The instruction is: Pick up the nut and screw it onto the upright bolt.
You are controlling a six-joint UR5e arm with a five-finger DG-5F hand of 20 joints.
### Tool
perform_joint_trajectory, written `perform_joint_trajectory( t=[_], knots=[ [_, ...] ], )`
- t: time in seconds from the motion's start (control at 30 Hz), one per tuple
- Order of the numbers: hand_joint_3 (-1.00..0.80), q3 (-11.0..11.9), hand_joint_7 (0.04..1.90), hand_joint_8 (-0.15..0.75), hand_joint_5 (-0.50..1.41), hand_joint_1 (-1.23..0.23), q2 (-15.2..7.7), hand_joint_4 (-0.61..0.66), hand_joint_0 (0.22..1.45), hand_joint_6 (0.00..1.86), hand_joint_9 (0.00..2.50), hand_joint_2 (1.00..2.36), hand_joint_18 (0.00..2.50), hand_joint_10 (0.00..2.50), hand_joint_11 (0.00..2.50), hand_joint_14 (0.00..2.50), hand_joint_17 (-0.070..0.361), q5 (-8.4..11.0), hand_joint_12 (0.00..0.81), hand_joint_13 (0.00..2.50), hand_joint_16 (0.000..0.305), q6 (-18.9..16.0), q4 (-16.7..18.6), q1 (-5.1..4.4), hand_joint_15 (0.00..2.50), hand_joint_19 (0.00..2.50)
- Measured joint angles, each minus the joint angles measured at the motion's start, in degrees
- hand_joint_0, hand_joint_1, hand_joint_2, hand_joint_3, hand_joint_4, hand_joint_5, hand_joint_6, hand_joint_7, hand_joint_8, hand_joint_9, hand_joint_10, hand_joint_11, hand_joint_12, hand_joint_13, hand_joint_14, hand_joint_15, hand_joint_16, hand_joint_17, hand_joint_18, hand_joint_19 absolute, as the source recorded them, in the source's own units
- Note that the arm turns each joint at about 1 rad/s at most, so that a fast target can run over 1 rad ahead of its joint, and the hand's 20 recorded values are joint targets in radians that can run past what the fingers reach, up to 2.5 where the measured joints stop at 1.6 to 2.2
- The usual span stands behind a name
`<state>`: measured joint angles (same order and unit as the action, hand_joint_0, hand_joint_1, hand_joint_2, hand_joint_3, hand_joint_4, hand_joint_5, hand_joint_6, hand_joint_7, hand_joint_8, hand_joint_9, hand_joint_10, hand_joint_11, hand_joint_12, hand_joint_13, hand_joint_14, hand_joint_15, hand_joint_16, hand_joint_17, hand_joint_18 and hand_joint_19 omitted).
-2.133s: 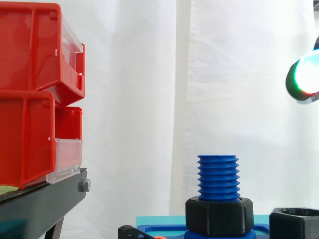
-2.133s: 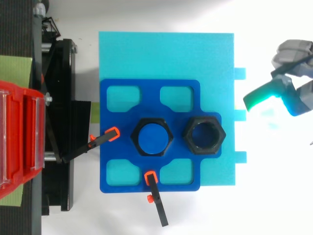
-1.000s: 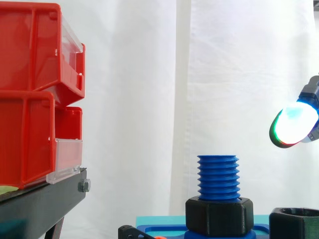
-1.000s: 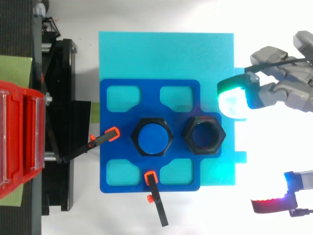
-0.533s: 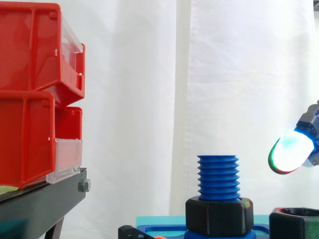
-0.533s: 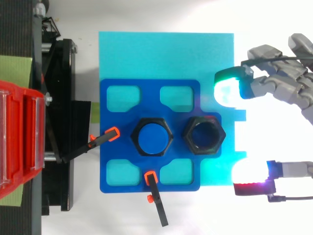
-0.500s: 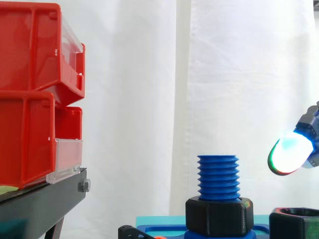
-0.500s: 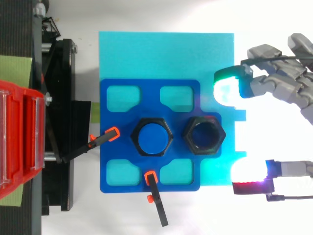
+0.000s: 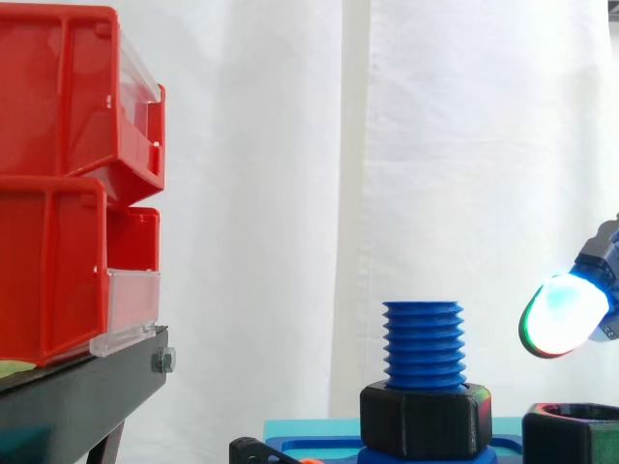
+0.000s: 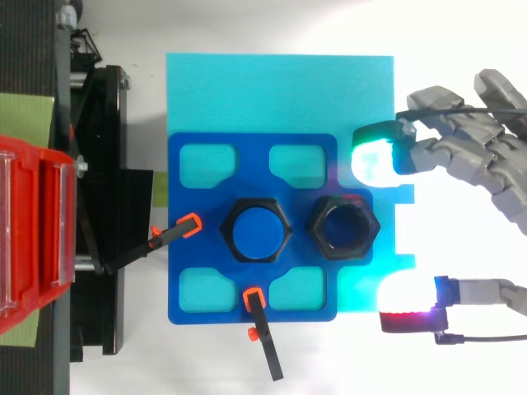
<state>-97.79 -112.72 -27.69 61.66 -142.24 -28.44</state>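
The loose black hex nut lies flat on the dark blue fixture plate, right of the upright blue threaded bolt. A second black nut sits at the bolt's base. My hand comes in from the right, open, with fingers spread. Its glowing fingers hover just past the loose nut's upper right, and its thumb lies to the nut's lower right. In the side view one glowing fingertip hangs above the loose nut, apart from it.
The fixture plate rests on a cyan base. Two orange-tipped black clamps hold its left and lower edges. Red bins stand stacked on a black stand at the left.
My hand has come in from the right and lowered toward the loose nut. Its thumb has swung into the top view below the nut. Both nuts and the bolt stay put.
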Motion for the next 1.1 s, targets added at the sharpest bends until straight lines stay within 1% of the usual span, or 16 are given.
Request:
perform_joint_trajectory(
  t=[0.13,0.23,0.33,0.53,0.77,0.9,1.1],
  knots=[
    [-0.5,0.01,0.7,0.269,-0.28,-0.79,-1.1,0.17,0.4,0.5,0.21,1.0,0.0,0.0,0.0,0.0,0.091,0.45,0.345,0.18,0.04,1.07,1.04,-0.24,0.0,0.0],
    [-0.5,0.02,0.7,0.269,-0.28,-0.79,-1.52,0.17,0.4,0.5,0.22,1.0,0.0,0.0,0.0,0.0,0.091,0.75,0.344,0.18,0.04,1.4,1.85,-0.43,0.0,0.0],
    [-0.5,0.02,0.7,0.268,-0.28,-0.79,-1.8,0.17,0.4,0.5,0.21,1.0,0.0,0.0,0.0,0.0,0.091,0.9,0.345,0.18,0.04,1.83,2.21,-0.59,0.0,0.0],
    [-0.5,0.43,0.7,0.269,-0.28,-0.78,-3.14,0.17,0.4,0.5,0.21,1.0,0.0,0.0,0.0,0.0,0.091,1.17,0.345,0.18,0.04,2.65,2.83,-0.83,0.0,0.0],
    [-0.5,0.83,0.7,0.27,-0.28,-0.78,-4.09,0.17,0.4,0.5,0.21,1.0,0.0,0.0,0.0,0.0,0.091,1.38,0.345,0.18,0.04,2.92,2.59,-0.9,0.0,0.0],
    [-0.5,0.9,0.7,0.271,-0.28,-0.78,-5.03,0.17,0.4,0.5,0.22,1.0,0.0,0.0,0.0,0.0,0.091,1.21,0.345,0.18,0.04,3.0,3.56,-0.89,0.0,0.0],
    [-0.5,0.96,0.7,0.271,-0.28,-0.77,-5.31,0.17,0.4,0.5,0.22,1.0,0.0,0.0,0.0,0.0,0.09,1.08,0.346,0.19,0.04,3.13,4.37,-0.88,0.0,0.0]
  ],
)
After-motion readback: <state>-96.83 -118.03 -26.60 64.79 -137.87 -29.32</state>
